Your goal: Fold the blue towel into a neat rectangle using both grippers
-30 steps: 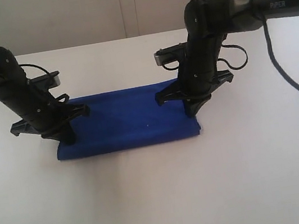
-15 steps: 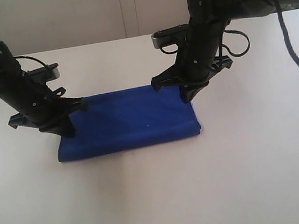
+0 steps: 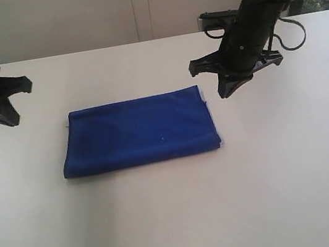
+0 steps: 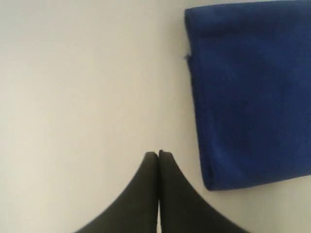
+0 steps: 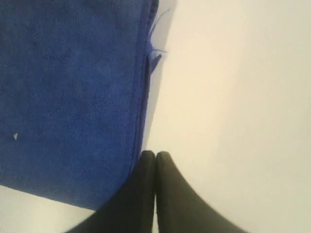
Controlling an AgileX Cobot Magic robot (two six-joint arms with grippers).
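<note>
The blue towel (image 3: 139, 132) lies flat on the white table (image 3: 179, 215) as a folded rectangle, with a loose thread at its far right corner (image 5: 156, 29). My left gripper (image 3: 10, 119) hangs above the table well to the left of the towel, shut with nothing in it; in the left wrist view its tips (image 4: 158, 154) meet over bare table beside the towel (image 4: 248, 92). My right gripper (image 3: 225, 94) is raised just past the towel's far right corner, shut and empty, with its tips (image 5: 155, 154) beside the towel's edge (image 5: 73, 97).
A pale wall (image 3: 103, 14) runs behind the table's far edge. The right arm's black cable (image 3: 291, 31) loops beside its wrist. Bare tabletop surrounds the towel on every side.
Both grippers have lifted off the towel's side edges and moved outward and back, the left one far to the left. The towel lies released in its folded shape.
</note>
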